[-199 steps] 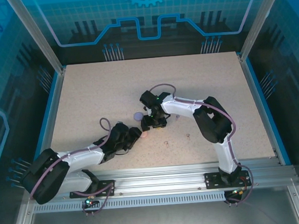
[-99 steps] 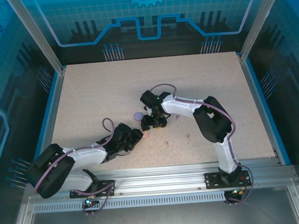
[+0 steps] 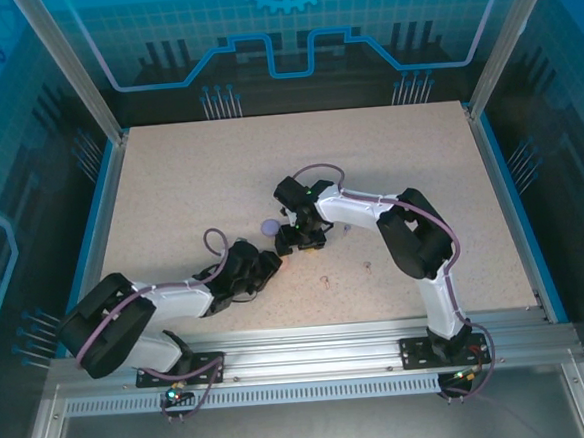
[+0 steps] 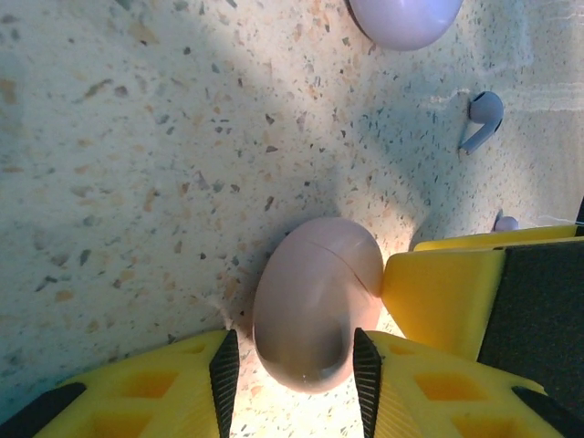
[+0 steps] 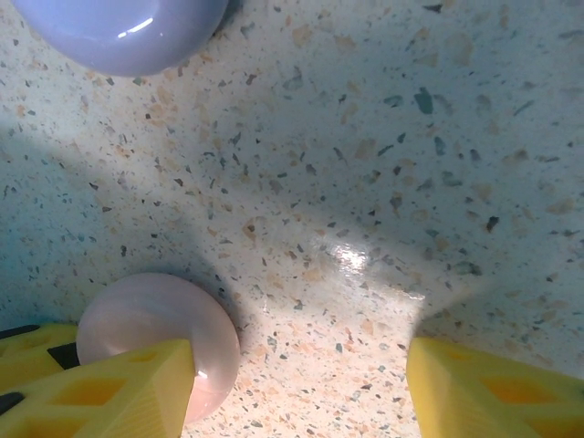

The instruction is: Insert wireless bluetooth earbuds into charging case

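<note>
Pink glossy egg-shaped case (image 4: 315,301) sits between left gripper (image 4: 294,365) jaws, narrow, sliver of gap one side. Right gripper (image 5: 301,388) wide, one finger (image 5: 128,388) touching case.

The speckled bench (image 3: 170,187) carries two arms bolted at its near edge. The left arm (image 3: 167,300) lies low along that edge and reaches toward the middle, its jaws ending just beside a small pink case (image 3: 287,259) that barely shows. The right arm (image 3: 413,236) rises near the near right corner, folds, and stretches leftward, its jaws pointing down at the same spot. A lavender case (image 3: 269,227) sits just beyond, toward the far edge. Two tiny pink earbuds (image 3: 324,278) lie apart, right of the cases.
</note>
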Controlling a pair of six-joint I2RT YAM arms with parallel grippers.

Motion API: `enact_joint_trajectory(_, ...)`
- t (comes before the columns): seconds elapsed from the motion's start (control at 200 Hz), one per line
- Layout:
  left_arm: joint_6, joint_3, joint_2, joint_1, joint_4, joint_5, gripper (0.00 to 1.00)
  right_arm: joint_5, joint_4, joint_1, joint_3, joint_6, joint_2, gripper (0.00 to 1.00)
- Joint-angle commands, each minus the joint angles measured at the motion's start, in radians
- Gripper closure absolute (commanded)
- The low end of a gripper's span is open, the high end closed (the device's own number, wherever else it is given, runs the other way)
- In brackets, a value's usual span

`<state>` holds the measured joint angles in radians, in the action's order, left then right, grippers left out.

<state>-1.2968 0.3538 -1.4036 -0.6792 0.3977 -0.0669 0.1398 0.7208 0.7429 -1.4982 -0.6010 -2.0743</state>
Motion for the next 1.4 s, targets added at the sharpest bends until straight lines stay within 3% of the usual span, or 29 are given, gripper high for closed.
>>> enact_joint_trajectory(0.0,0.044,0.014,-0.048,-0.01,0.087,-0.024,0.58,-0.005,0.023,-0.008,0.029,-0.002,-0.044,0.36)
enact_joint_trajectory(0.28,0.063,-0.026,-0.042,-0.01,0.176,-0.065,0.64,-0.006,0.028,-0.008,0.026,-0.002,-0.05,0.36)
enact_joint_trajectory(0.55,0.071,-0.04,-0.006,-0.01,0.155,-0.108,0.78,-0.006,0.03,-0.008,0.022,-0.003,-0.048,0.36)
enact_joint_trajectory(0.645,0.07,-0.041,-0.009,-0.011,0.149,-0.112,0.77,-0.003,0.03,-0.008,0.019,-0.005,-0.049,0.36)
enact_joint_trajectory(0.775,0.066,-0.039,-0.028,-0.011,0.149,-0.109,0.65,0.003,0.029,-0.007,0.02,-0.008,-0.049,0.36)
enact_joint_trajectory(0.87,0.068,-0.038,-0.048,-0.01,0.179,-0.105,0.64,0.005,0.028,-0.008,0.021,-0.008,-0.05,0.36)
enact_joint_trajectory(1.396,0.068,-0.041,-0.091,-0.015,0.215,-0.109,0.85,0.015,0.028,-0.011,0.016,-0.011,-0.039,0.35)
